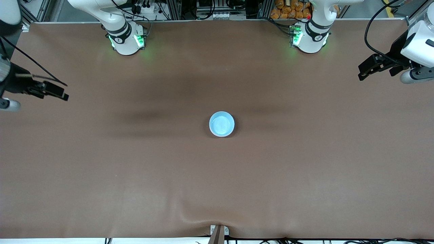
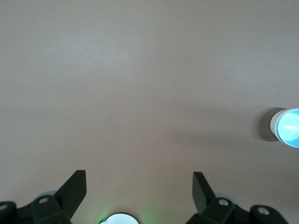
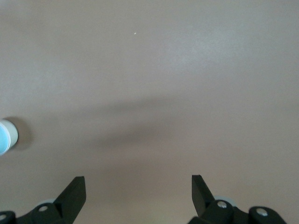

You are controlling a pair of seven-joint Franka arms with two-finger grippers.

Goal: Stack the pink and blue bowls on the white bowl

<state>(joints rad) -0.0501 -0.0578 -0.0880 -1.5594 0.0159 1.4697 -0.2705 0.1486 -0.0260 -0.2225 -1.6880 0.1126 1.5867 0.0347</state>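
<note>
Two white glossy arms, black ring bands at joints, green lights glowing on bases. Black cables loop along links. Left claw (image 1: 368,69) and right claw (image 1: 56,91): matte black, angular wedge fingers (image 2: 74,191), silver screws in finger mounts.

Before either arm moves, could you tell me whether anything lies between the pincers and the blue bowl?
Nothing visible does. The blue bowl sits stacked on the white bowl mid-table; the left pincer and right pincer hover open over opposite table ends, only bare table between.
</note>
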